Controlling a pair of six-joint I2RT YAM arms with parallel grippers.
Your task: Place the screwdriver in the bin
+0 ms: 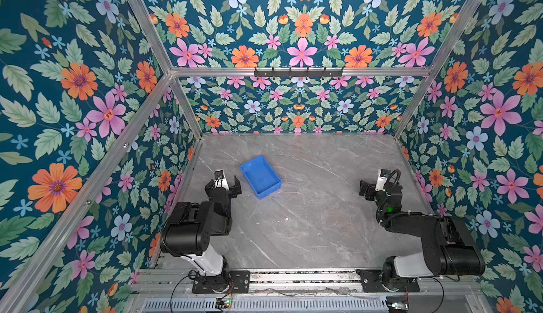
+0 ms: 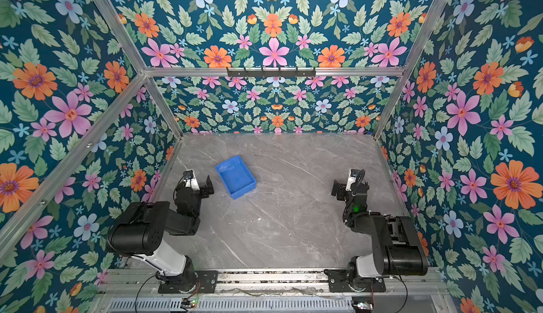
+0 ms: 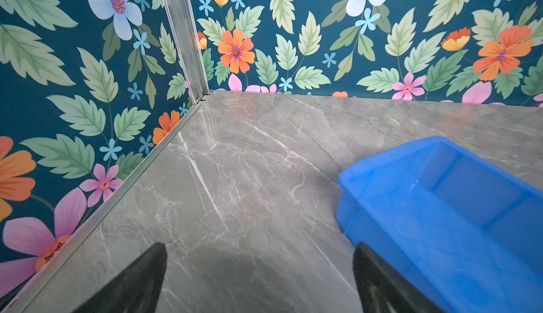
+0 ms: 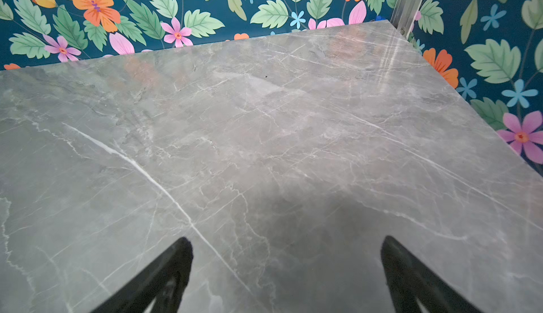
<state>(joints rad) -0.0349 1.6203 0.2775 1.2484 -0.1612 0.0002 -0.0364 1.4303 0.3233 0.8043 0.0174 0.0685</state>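
I see one obstacle on the table (image 1: 317, 226): the bin (image 1: 260, 177), at 10 o'clock from centre, just beside my left fingers (image 3: 382, 282). From centre toward 3 and 6 o'clock the marble lies open; walls (image 1: 458, 149) close the edges.

Three walls carry dark teal wallpaper (image 1: 73, 105) printed with green leaves and pink, orange and pale blue flowers. Silver aluminium frame bars (image 1: 382, 71) run up the corners and across the back wall. A black hook rail (image 1: 298, 74) is fixed to the back crossbar. The floor is a glossy grey marble-patterned tabletop (image 1: 308, 223) with white veins. A slotted grey strip (image 1: 293, 305) lies along the near edge. Lighting is even.
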